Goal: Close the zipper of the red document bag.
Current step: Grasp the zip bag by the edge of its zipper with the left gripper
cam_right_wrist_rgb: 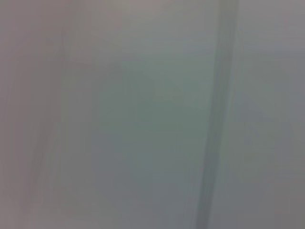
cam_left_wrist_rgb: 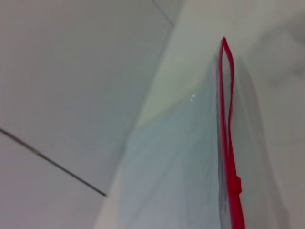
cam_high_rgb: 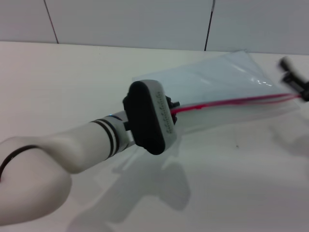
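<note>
left claw [cam_high_rgb: 175, 107], fingers unseen, reaches along the zipper [cam_high_rgb: 231, 102] of the red document bag [cam_high_rgb: 217, 82].

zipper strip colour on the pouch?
Bright red zipper, against the translucent pale-blue document bag. Clearest in the left wrist view.

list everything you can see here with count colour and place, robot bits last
red document bag: one, translucent pale blue, its zipper edge held up off the table, right of centre in the head view
zipper: one, bright red, along the bag's near long edge; the two strips gape apart toward the far end in the left wrist view
slider: one, red, on the zipper
table: one, white, under everything
wall: one, pale grey tiles with dark joints, behind the table
left gripper: one, black, at the zipper's left end, behind its white wrist
right gripper: one, black, at the bag's right end
</note>
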`<state>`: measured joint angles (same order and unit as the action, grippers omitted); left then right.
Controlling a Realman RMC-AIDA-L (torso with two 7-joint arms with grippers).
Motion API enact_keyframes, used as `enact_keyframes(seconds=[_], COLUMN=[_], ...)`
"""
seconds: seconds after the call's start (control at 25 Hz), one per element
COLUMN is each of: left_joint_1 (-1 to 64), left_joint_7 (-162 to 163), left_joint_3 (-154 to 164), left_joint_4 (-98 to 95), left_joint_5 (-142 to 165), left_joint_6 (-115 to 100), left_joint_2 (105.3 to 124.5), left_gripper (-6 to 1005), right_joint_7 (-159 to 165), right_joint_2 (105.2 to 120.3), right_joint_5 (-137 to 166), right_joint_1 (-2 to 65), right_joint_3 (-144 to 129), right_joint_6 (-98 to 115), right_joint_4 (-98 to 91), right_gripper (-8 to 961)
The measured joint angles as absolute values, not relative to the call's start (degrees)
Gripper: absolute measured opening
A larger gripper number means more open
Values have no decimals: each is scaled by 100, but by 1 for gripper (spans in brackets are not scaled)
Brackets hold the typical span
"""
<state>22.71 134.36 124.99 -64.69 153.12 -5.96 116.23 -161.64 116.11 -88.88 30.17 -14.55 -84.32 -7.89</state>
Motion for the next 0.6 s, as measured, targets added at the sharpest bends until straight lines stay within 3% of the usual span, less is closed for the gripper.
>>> enact_keyframes(seconds=[0.6], left_joint_1=[2058], left_joint_7=[13431], left_joint_3=[12706], left_joint_4=[-6495], left_joint_5=[15316], left_joint_6=[117], left_joint_2=[11605], left_gripper=[56], right_joint_7=[-17200], right_joint_2=[11644], right_joint_5=[-6519], right_joint_1=[3770], right_joint_3=[-1740], right_joint_6=[-8191], right_joint_4=[-1072], right_gripper=[877])
